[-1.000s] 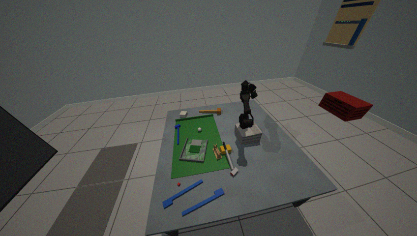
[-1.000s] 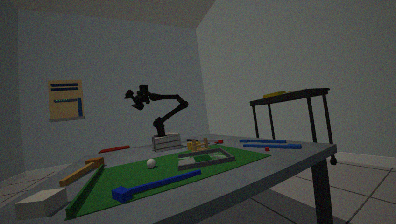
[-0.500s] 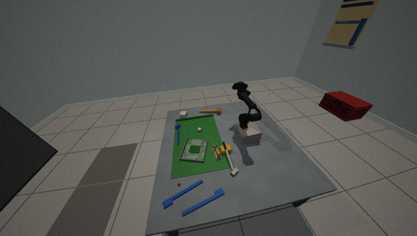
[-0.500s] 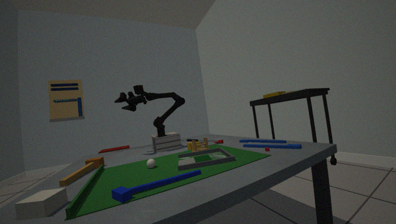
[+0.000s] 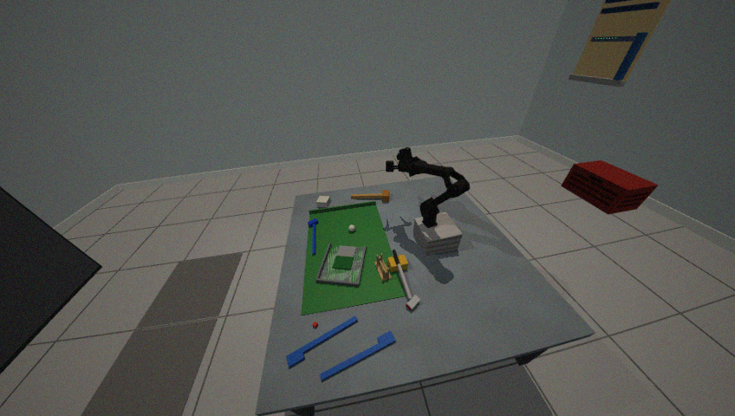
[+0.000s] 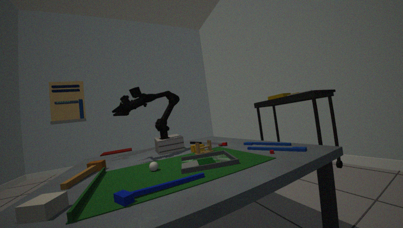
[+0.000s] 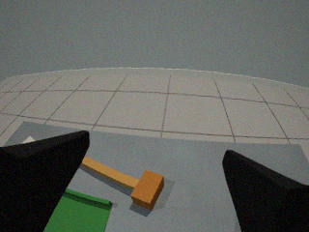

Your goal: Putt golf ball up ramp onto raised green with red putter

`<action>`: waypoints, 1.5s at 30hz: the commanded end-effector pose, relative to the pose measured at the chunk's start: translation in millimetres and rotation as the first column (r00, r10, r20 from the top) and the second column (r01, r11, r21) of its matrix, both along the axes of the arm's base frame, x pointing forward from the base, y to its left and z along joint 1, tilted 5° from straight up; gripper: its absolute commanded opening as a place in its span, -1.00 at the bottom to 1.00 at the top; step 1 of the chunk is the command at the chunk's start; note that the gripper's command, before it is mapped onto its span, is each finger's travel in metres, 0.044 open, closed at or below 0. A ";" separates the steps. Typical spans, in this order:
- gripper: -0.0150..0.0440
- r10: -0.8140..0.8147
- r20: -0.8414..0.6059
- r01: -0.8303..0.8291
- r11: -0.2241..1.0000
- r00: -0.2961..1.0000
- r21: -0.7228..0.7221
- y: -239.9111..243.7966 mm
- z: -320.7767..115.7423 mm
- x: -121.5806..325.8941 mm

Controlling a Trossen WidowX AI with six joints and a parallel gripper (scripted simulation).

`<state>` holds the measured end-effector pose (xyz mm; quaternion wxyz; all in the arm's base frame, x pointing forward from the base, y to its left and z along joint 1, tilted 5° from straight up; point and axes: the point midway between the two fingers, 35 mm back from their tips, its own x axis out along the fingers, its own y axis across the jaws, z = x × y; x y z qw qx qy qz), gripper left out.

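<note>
Top: golf ball [image 5: 351, 227] well below gripper [image 5: 390, 165]

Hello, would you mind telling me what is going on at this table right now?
The single arm holds its gripper high above the table's end, open and empty, facing the orange mallet. The red-headed putter lies untouched beside the green mat, its grip end by a yellow block. The golf ball sits on the mat, not yet on the raised green.
</note>
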<state>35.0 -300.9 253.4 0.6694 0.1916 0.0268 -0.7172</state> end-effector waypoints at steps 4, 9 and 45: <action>1.00 0.352 -0.132 -0.340 0.934 0.927 0.106 4.3 -22.7 86.6; 1.00 0.563 -0.189 -0.534 0.825 0.805 0.183 23.9 -41.1 143.3; 1.00 0.289 -0.289 -0.409 -0.643 -0.912 0.648 445.0 -195.4 306.7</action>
